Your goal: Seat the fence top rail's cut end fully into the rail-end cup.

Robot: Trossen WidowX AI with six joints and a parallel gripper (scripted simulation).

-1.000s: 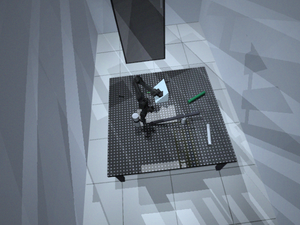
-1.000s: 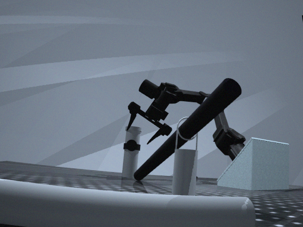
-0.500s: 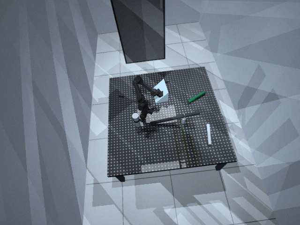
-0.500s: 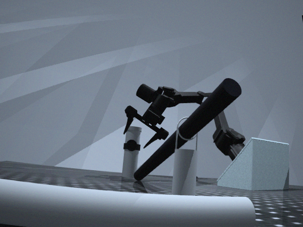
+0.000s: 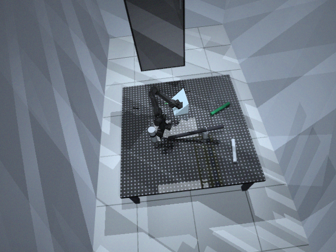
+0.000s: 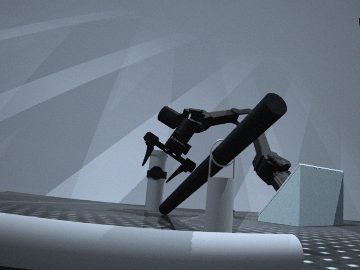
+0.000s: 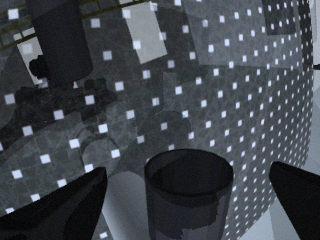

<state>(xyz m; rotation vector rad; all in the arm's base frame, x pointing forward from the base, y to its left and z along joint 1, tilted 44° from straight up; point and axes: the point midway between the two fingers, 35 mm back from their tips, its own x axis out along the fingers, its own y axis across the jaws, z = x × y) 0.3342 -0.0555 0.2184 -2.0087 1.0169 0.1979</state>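
Observation:
The black rail (image 5: 189, 133) (image 6: 244, 133) (image 7: 60, 40) slants through the wire loop (image 6: 210, 167) on the short post (image 6: 219, 203). Its low end is down at the table beside the big post (image 5: 151, 130) (image 6: 153, 193) (image 7: 125, 200); its other end is up in the air. The dark rail-end cup (image 6: 156, 172) (image 7: 189, 210) hangs on the brace band (image 6: 149, 174), some way below the post cap (image 6: 158, 152). The rail end is outside the cup. My gripper (image 6: 154, 174) (image 7: 191, 174) is open and empty; in the wrist view the cup shows between its fingers, with gaps both sides.
A pale wedge block (image 5: 184, 100) (image 6: 318, 197) stands by the arm's base. A green pipe (image 5: 220, 108) and a white pipe (image 5: 233, 150) (image 6: 145, 244) lie on the perforated table (image 5: 140, 173). A dark panel (image 5: 163, 35) is beyond the table.

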